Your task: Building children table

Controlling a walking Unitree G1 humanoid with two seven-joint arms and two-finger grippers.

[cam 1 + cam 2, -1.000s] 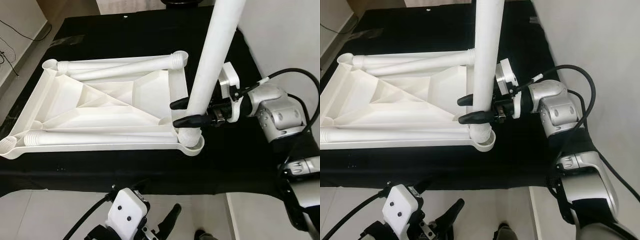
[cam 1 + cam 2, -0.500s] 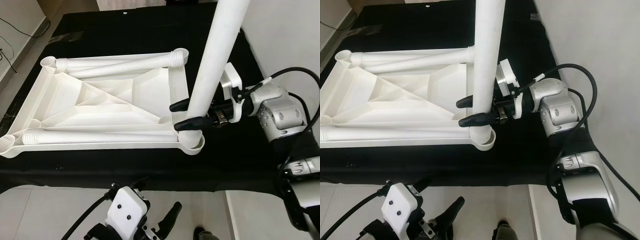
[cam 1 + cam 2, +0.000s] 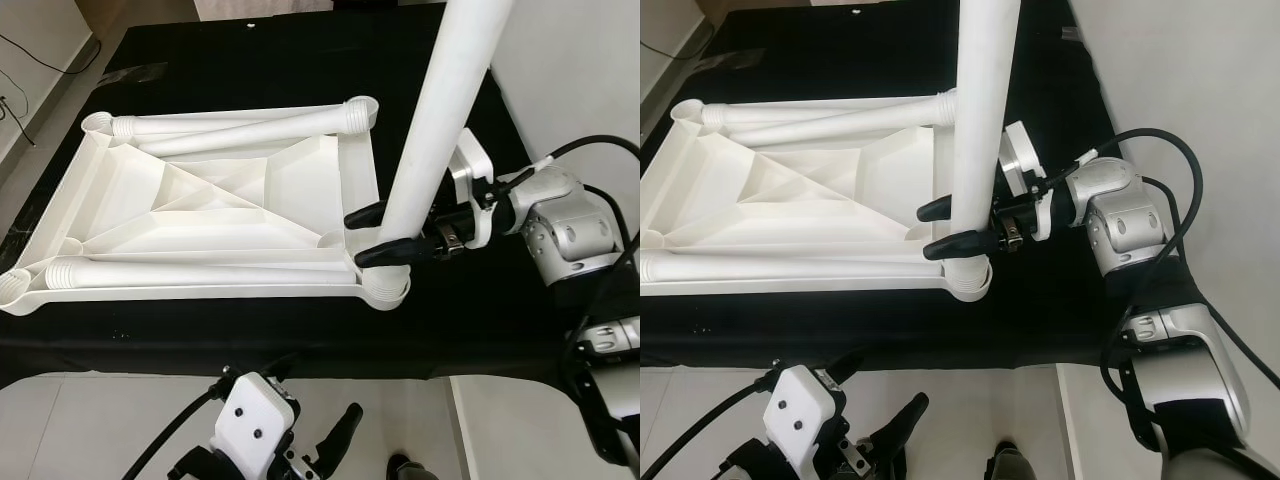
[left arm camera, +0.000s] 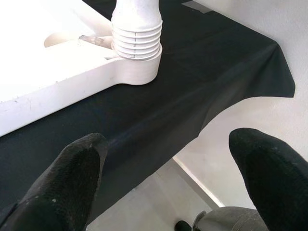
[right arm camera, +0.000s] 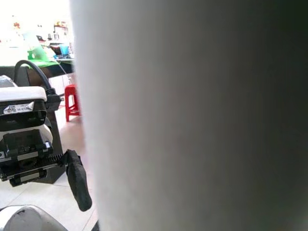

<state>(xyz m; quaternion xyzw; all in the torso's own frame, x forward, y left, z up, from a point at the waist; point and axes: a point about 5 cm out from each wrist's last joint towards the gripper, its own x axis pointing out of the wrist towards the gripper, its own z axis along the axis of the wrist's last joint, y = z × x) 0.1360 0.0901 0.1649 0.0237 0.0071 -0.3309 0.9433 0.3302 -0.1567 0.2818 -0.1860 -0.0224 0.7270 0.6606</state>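
A white plastic table top [image 3: 210, 205] lies upside down on a black cloth. A white table leg [image 3: 440, 120] stands nearly upright in the near right corner socket [image 3: 388, 287], its top leaning slightly right. My right gripper [image 3: 372, 234] reaches in from the right, shut on the leg just above the socket, one black finger on each side. The leg [image 5: 192, 115] is very close in the right wrist view. My left gripper [image 4: 166, 144] hangs open and empty below the table's front edge, facing the ribbed socket [image 4: 137, 45].
Three more white legs lie in the upturned top, two along the far side [image 3: 240, 125] and one along the near side [image 3: 200, 271]. The black cloth [image 3: 470, 320] ends close to a white wall on the right. Pale floor runs along the front.
The upright leg's top has tilted a little to the right, and my right gripper has shifted slightly right and down with it. The left arm stays put.
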